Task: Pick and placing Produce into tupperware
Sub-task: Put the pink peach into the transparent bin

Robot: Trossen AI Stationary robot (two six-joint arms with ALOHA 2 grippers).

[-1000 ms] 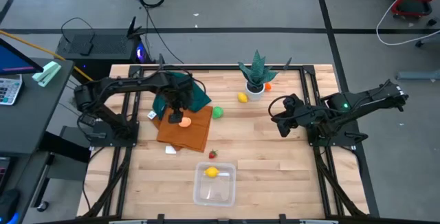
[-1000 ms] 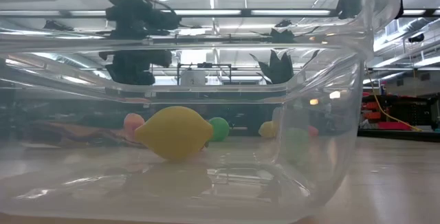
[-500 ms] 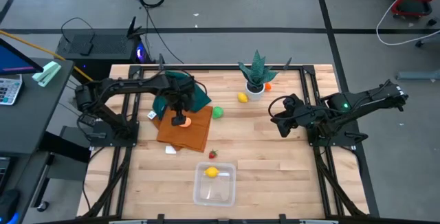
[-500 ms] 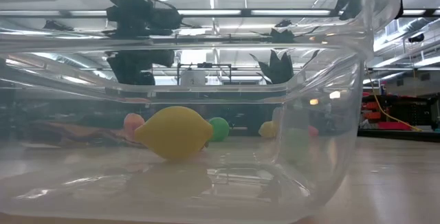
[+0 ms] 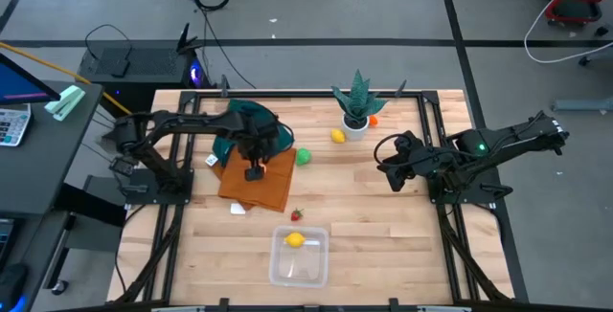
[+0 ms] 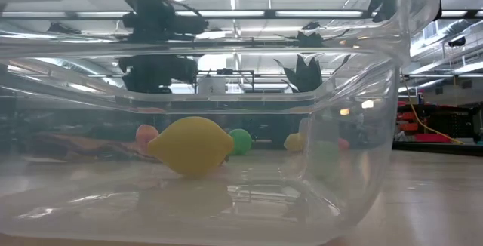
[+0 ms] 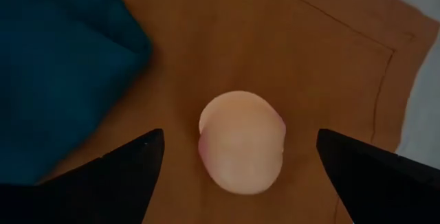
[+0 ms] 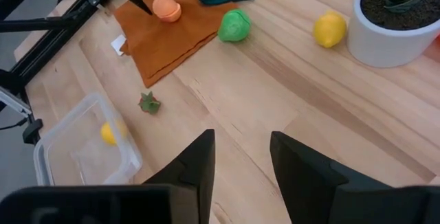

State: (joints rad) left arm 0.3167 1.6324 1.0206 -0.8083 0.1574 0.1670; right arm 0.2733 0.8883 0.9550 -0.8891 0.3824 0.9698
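Your left gripper (image 7: pixel 234 162) hangs spread wide either side of a peach (image 7: pixel 241 141) on the orange cloth (image 7: pixel 330 66). Your right gripper (image 8: pixel 239 159) waits part-open, empty, over the worktop (image 5: pixel 383 235). A lemon (image 5: pixel 295 240) lies in the tupperware (image 5: pixel 311 272).

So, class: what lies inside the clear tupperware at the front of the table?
Inside the tupperware lies one yellow lemon, near its far end. No other produce shows inside it; nothing covers its floor.
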